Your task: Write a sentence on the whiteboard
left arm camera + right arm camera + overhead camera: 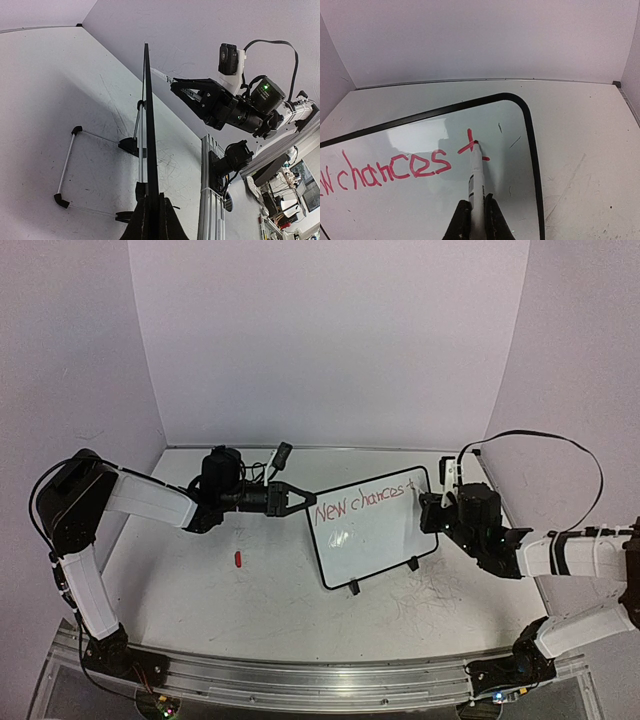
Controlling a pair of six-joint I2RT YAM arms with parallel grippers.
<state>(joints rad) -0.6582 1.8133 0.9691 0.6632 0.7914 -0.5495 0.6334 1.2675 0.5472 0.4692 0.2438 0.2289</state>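
The whiteboard [375, 535] stands on the white table [200, 580], a little right of the middle, between the two arms, with its two black feet toward the near side. The left gripper [303, 502] reaches in from the left, and its jaws are closed on the left edge of the black frame. In the left wrist view the board is seen from its edge as a thin dark line that runs up from between the fingers [142, 222]. The right gripper [428, 502] is at the upper right corner of the board, and its jaws are closed around a white marker [476, 172]. The red tip of the marker touches the board surface at a red cross-shaped stroke. To the left of this stroke, red handwriting reads "New chances". A small red thing [239, 559] lies on the table, well apart from the board, to its left.
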